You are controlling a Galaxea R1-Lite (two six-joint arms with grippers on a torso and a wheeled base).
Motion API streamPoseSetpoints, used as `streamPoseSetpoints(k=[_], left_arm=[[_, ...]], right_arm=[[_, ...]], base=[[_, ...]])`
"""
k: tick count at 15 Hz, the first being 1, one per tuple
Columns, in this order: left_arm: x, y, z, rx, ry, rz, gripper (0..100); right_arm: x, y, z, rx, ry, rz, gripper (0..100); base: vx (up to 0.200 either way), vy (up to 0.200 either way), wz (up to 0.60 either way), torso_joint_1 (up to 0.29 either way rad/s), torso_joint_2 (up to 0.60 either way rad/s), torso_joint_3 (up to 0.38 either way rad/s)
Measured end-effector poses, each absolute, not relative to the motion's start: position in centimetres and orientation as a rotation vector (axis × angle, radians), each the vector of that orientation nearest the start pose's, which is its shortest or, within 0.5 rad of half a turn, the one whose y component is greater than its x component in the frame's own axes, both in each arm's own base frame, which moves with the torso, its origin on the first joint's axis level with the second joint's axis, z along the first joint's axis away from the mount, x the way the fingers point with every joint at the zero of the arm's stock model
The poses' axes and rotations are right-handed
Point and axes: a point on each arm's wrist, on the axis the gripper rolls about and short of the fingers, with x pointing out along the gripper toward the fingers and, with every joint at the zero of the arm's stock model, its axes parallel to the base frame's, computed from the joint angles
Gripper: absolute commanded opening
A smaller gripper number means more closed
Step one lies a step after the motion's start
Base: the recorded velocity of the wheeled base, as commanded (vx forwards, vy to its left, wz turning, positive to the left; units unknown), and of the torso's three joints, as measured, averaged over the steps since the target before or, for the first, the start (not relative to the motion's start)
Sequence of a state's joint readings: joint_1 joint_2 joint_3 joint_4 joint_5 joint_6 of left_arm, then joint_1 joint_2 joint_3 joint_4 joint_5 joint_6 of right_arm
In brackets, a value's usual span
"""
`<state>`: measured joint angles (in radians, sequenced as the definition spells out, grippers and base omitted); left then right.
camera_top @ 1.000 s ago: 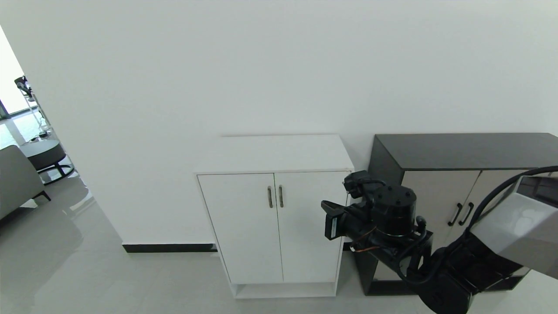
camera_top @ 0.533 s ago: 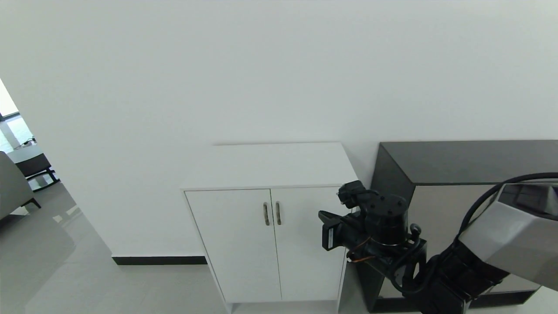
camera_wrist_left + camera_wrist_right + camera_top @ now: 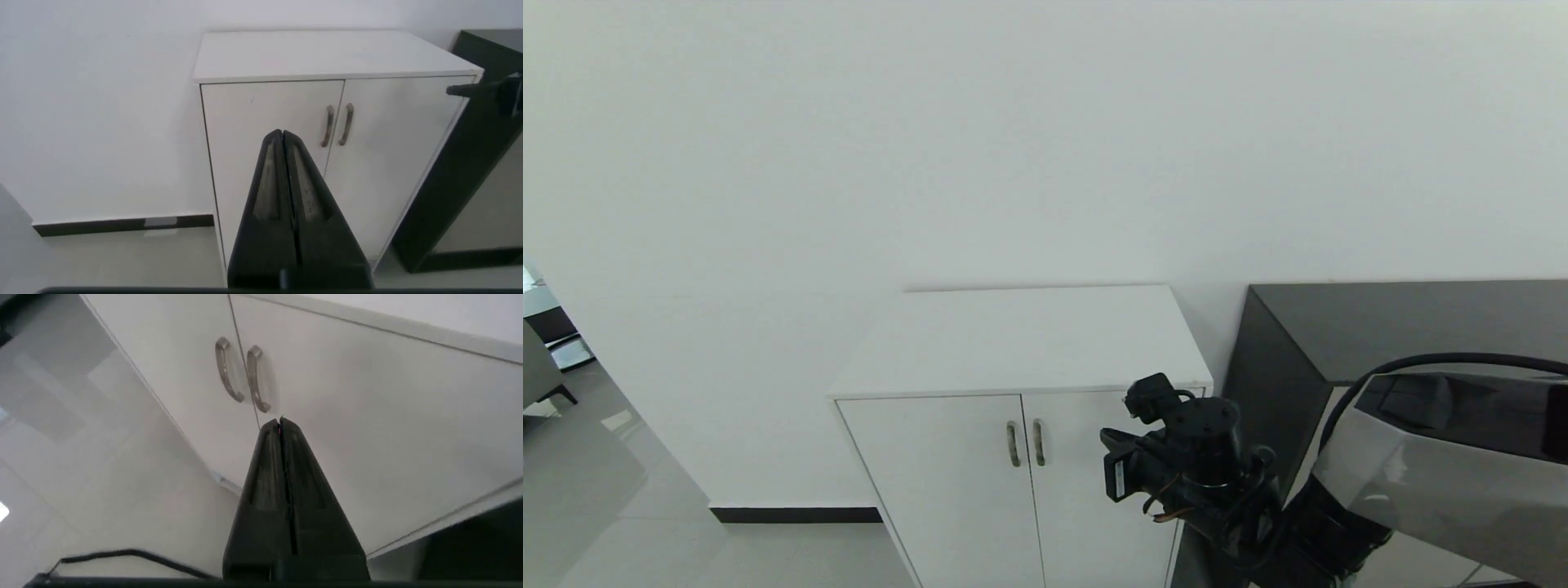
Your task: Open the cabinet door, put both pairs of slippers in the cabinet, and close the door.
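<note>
The white cabinet (image 3: pixel 1021 343) stands against the wall with both doors closed. Its two metal handles (image 3: pixel 1011 443) sit side by side at the middle seam. My right gripper (image 3: pixel 1114 475) hangs in front of the right door, level with the handles and a little to their right, fingers shut on nothing. In the right wrist view the shut right gripper (image 3: pixel 282 426) points at the doors just below the handles (image 3: pixel 257 379). My left gripper (image 3: pixel 283 135) is shut and empty, held back from the cabinet (image 3: pixel 327 57) and aimed at its left door.
A black sideboard (image 3: pixel 1380 318) stands close against the white cabinet's right side. Pale tiled floor (image 3: pixel 621 555) lies open to the left, with a dark skirting strip (image 3: pixel 792 514) along the wall. A grey seat (image 3: pixel 538 371) is at the far left edge.
The whole head picture has shifted: the cabinet now stands larger and lower in it, so the camera has come nearer. The doors stay closed and both grippers stay shut.
</note>
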<state>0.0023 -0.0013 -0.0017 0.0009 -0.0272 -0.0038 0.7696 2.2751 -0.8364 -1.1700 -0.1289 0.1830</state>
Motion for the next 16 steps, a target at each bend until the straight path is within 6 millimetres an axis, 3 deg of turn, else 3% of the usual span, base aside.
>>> streamPoseSetpoints(k=[4, 10, 16], left_arm=[[-2.3, -0.1, 7.6, -0.004, -0.003, -0.025, 0], [-2.3, -0.1, 7.6, -0.003, -0.002, -0.025, 0], [-2.3, -0.1, 7.6, -0.003, -0.003, -0.025, 0]], right_arm=[[31.0, 29.1, 1.8, 0.068, 0.295, 0.601, 0], [35.4, 28.3, 0.1, 0.084, 0.311, 0.517, 0], [37.0, 27.9, -1.1, 0.089, 0.312, 0.489, 0]], base=[[0.0, 0.0, 0.0, 0.0, 0.0, 0.0], [0.0, 0.0, 0.0, 0.0, 0.0, 0.0], [0.0, 0.0, 0.0, 0.0, 0.0, 0.0]])
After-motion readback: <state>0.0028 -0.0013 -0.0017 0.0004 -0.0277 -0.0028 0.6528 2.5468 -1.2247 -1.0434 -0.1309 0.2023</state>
